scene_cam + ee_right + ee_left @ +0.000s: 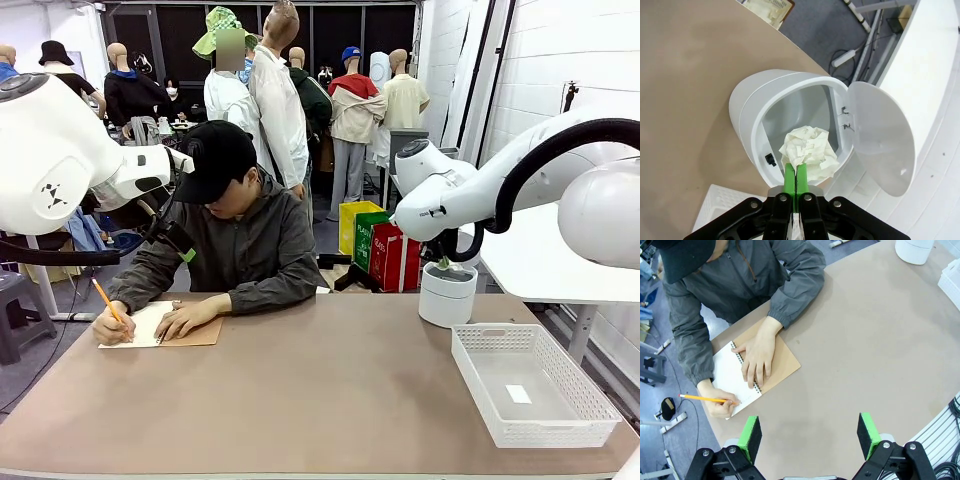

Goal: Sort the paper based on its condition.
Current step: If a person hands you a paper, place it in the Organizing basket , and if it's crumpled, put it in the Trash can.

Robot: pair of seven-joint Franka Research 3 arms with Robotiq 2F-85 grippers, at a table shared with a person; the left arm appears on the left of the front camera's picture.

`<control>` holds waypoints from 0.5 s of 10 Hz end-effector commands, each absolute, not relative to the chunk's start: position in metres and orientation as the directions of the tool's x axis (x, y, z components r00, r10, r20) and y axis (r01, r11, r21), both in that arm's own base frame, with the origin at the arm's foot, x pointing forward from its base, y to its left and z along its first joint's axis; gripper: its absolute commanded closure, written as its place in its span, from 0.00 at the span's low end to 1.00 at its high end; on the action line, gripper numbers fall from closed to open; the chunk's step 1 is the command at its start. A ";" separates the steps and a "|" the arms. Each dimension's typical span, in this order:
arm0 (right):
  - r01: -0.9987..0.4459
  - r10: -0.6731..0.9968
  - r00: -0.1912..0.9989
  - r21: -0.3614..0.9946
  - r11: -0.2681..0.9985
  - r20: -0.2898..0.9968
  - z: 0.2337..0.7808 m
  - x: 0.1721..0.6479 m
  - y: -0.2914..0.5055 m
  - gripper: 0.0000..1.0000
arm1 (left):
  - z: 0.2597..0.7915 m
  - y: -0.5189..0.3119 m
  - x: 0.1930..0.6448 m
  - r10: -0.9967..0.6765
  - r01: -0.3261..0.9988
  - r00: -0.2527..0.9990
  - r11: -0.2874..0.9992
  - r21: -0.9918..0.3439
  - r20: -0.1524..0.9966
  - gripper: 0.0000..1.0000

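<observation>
- The right gripper point(796, 172) has its green pads pressed together, pinching the crumpled paper point(810, 150) over the mouth of the open white bin point(747, 115).
- The left gripper point(810, 436) hangs with its pads wide apart above the table point(865, 350).
- At the far side, a person's hand point(759, 357) rests on a spiral notebook point(782, 362), while the other hand writes with a pencil point(705, 398).

two clean reads only. front view, centre right: green bin point(367, 238) and red bin point(398, 260) carry vertical lettering, "PLASTIC" and "GLASS"; yellow bin, none readable. left arm shell point(52, 195), upper left: dark logo mark, no words. label point(518, 393) in white basket point(470, 345), lower right: no print resolvable.
</observation>
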State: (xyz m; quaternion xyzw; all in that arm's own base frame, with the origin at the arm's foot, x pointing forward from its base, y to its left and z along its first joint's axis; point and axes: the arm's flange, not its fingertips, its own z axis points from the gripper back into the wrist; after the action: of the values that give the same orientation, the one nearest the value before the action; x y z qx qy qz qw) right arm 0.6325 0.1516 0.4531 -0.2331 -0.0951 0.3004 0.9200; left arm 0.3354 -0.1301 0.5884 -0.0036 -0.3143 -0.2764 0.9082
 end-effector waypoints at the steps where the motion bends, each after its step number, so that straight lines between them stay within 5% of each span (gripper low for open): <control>1: -0.497 0.590 0.807 -0.516 0.698 0.019 0.453 0.643 0.152 1.00 | 0.590 -0.130 0.336 -0.499 0.504 0.651 0.848 0.167 0.572 0.00; 3: -0.496 0.587 0.810 -0.511 0.702 0.020 0.453 0.646 0.152 0.90 | 0.590 -0.130 0.336 -0.499 0.504 0.651 0.848 0.167 0.572 0.00; 5: -0.485 0.578 0.815 -0.513 0.709 0.028 0.450 0.647 0.152 0.51 | 0.590 -0.130 0.336 -0.499 0.504 0.651 0.848 0.167 0.572 0.00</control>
State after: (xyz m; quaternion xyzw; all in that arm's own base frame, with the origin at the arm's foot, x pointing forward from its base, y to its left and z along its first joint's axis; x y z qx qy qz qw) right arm 0.6393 0.1497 0.4506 -0.2333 -0.0939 0.2969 0.9212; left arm 0.3354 -0.1301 0.5884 -0.0036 -0.3143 -0.2764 0.9082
